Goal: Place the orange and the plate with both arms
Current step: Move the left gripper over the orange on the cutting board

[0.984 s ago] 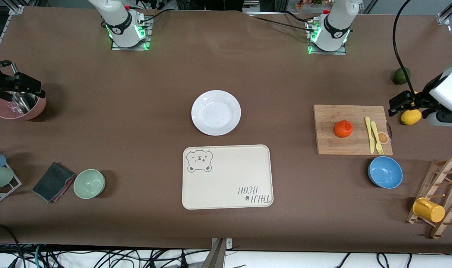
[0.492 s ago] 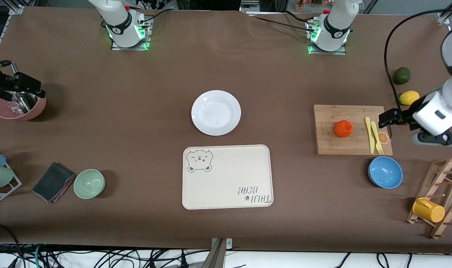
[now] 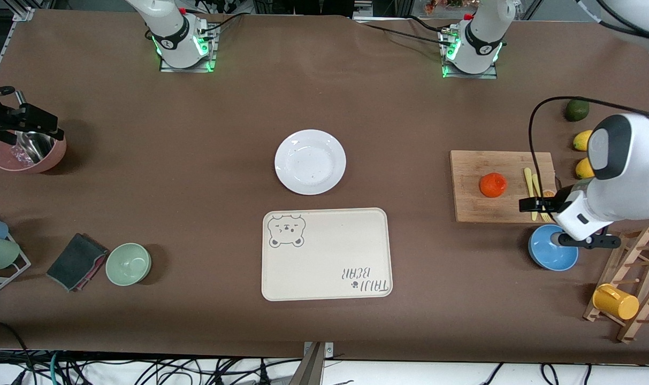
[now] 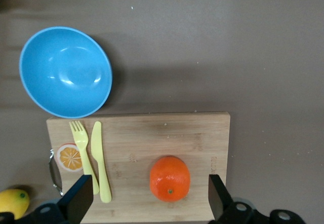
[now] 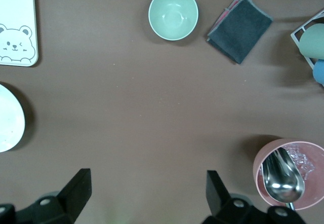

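Note:
The orange (image 3: 493, 185) lies on a wooden cutting board (image 3: 479, 206) toward the left arm's end of the table. The white plate (image 3: 310, 161) sits at mid-table, farther from the front camera than the bear-print tray (image 3: 326, 254). My left gripper (image 3: 533, 204) is open and empty in the air over the board's fork-and-knife end. In the left wrist view (image 4: 150, 193) the orange (image 4: 170, 178) shows between its spread fingers. My right gripper (image 3: 40, 125) waits open and empty over the pink bowl (image 3: 27, 155); the right wrist view (image 5: 147, 186) shows the plate's edge (image 5: 7, 125).
A yellow fork and knife (image 3: 528, 182) lie on the board. A blue bowl (image 3: 553, 251) sits beside it, nearer the front camera. Lemons (image 3: 582, 140), an avocado (image 3: 576, 109) and a wooden rack with a yellow cup (image 3: 616, 302) crowd that end. A green bowl (image 3: 128, 263) and cloth (image 3: 77, 261) lie at the right arm's end.
My left arm has swung from over the lemons to over the cutting board's fork end, still open. The right arm has not moved.

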